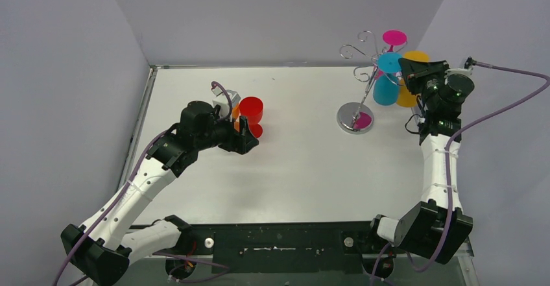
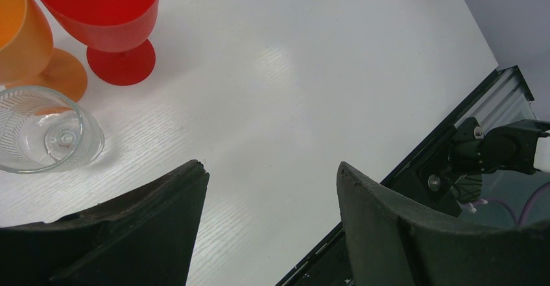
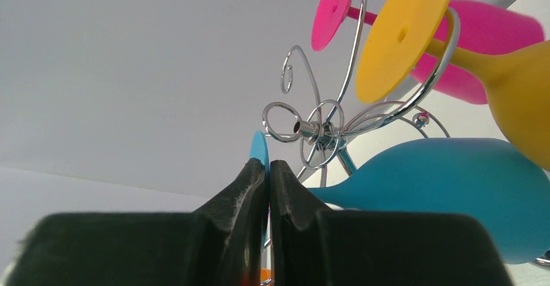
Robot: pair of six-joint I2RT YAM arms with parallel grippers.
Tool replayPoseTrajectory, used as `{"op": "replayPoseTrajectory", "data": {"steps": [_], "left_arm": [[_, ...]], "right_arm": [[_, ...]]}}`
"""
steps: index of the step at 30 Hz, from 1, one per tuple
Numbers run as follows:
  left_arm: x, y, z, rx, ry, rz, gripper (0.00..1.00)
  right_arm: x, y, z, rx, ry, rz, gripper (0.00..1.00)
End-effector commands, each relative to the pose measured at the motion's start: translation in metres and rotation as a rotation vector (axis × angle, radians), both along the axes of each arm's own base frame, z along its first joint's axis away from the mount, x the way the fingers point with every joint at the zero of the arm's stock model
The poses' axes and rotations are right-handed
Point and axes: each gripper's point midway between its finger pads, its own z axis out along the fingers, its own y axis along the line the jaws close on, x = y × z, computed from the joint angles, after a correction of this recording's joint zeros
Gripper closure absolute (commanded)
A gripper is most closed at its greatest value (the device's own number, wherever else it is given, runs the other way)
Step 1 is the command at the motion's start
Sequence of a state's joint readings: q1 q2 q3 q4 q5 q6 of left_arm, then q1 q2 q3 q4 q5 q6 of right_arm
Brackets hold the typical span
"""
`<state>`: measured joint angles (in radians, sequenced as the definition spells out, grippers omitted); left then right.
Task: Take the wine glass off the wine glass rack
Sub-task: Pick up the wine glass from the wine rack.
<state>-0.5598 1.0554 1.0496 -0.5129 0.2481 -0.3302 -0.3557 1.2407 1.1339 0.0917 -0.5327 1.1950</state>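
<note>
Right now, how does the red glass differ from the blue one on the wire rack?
The red glass stands upright, foot on the table; the blue glass hangs upside down from the wine glass rack, foot on top. Red sits by an orange glass near the open left end effector; blue hangs by a pink glass and a yellow glass, near the shut right end effector. Both are opaque goblets with round feet.

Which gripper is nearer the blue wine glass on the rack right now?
Right. The right gripper, shut, is at the foot of the blue wine glass, among the hooks of the rack. The left gripper is open across the table, beside the red glass.
</note>
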Motion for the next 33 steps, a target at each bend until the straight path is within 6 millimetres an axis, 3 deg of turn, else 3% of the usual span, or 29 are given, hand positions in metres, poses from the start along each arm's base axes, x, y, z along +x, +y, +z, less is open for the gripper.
{"op": "replayPoseTrajectory", "data": {"steps": [1,12,20,33], "left_arm": [[0.001,-0.002,0.009,-0.024,-0.02,-0.012,0.3],[-0.001,-0.002,0.009,-0.029,-0.019,-0.01,0.3],[-0.003,-0.002,0.008,-0.032,-0.014,-0.014,0.3],[-0.002,-0.003,0.008,-0.032,-0.016,-0.017,0.3]], "right_arm": [[-0.018,-0.007,0.039,-0.028,-0.109,-0.063,1.0],[-0.028,-0.023,0.032,-0.001,-0.105,-0.156,1.0],[-0.026,-0.026,0.038,0.056,-0.159,-0.164,1.0],[-0.026,-0.039,0.03,0.122,-0.198,-0.239,1.0]]}}
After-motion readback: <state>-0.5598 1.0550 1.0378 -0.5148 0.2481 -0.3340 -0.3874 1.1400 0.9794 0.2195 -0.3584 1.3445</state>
